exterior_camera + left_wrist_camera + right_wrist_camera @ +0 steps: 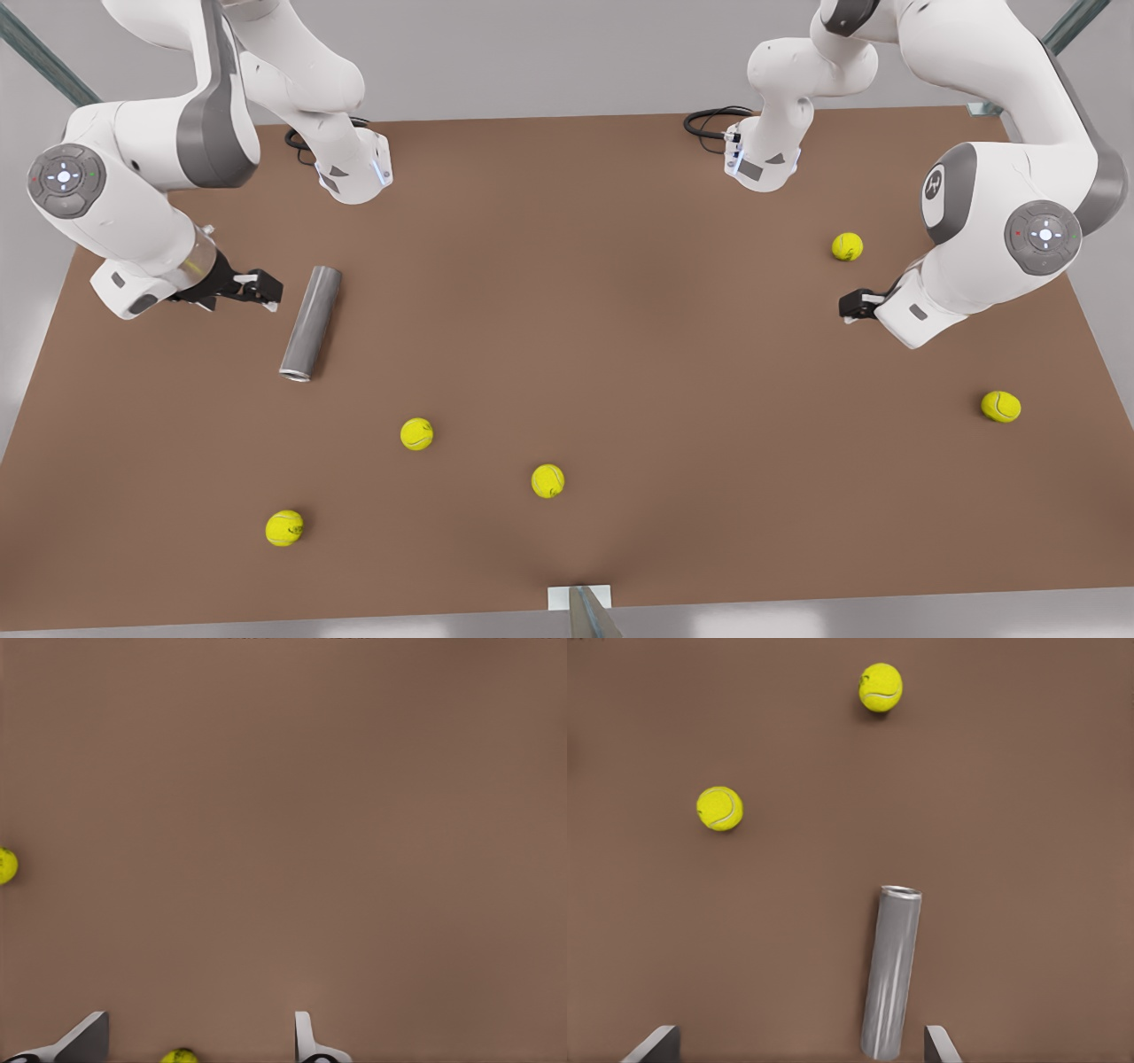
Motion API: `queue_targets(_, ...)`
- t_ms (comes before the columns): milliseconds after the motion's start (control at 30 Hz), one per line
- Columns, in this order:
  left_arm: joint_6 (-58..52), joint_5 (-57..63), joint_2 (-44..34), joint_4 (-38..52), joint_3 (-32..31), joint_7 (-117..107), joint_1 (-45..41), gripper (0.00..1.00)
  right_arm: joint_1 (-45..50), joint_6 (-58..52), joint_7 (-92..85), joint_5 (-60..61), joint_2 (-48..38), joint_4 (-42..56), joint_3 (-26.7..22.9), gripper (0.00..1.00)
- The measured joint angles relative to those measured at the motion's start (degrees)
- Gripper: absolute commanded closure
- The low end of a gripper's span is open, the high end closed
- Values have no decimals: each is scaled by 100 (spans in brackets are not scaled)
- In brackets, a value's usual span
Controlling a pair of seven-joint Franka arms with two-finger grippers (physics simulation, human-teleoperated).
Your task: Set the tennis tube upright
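Table [620, 292]: brown top, bearing everything.
Tennis tube [311, 322]: lies flat toward the front view's left, lighter rim at its near end.
Right gripper [263, 290]: just beside the tube's far half, not touching; in the right wrist view its fingers [656, 1043] stand spread with the tube [891, 983] between them.
Left gripper [852, 305]: front view's right, waiting, fingertips [306, 1036] apart over bare table.
Tennis balls: five scattered; nearest the tube is one [416, 434], apart from it.

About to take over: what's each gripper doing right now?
Right gripper: open, empty, beside the lying tennis tube.
Left gripper: open, empty, waiting over bare table.
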Motion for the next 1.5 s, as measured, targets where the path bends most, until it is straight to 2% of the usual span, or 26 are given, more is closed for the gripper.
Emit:
queue_targets(233,-18,24,0,5,0,-18,-40,0,48,-137,-82,4,326,-61,-8,0)
queue_targets(433,-18,28,7,0,0,-18,-29,0,18,265,-57,5,418,-902,0,0)
queue_targets(500,-18,28,8,3,0,-18,-29,0,-78,937,-64,12,400,-1598,24,0)
queue_targets(600,-18,28,9,0,0,-18,-29,0,-602,2729,-135,82,441,-2974,34,0)
queue_targets(633,-18,28,9,0,0,-18,-29,0,-771,2974,-136,84,570,-3219,33,0)
queue_targets(767,-18,28,18,0,0,-18,-29,0,-1146,3730,-232,84,990,-3636,29,0)
queue_targets(1000,-18,28,43,0,0,-9,-20,0,-1376,4919,-426,75,1225,-4351,20,0)
queue_targets(1200,-18,22,76,0,0,-9,-3,0,-1443,4764,-426,50,1098,-4680,27,0)
queue_targets(1267,-18,21,79,0,0,-9,-3,0,-1501,4699,-452,34,823,-4896,29,0)
queue_targets(1500,-18,20,114,0,0,-9,-3,0,-1645,4968,-496,31,914,-5027,38,0)
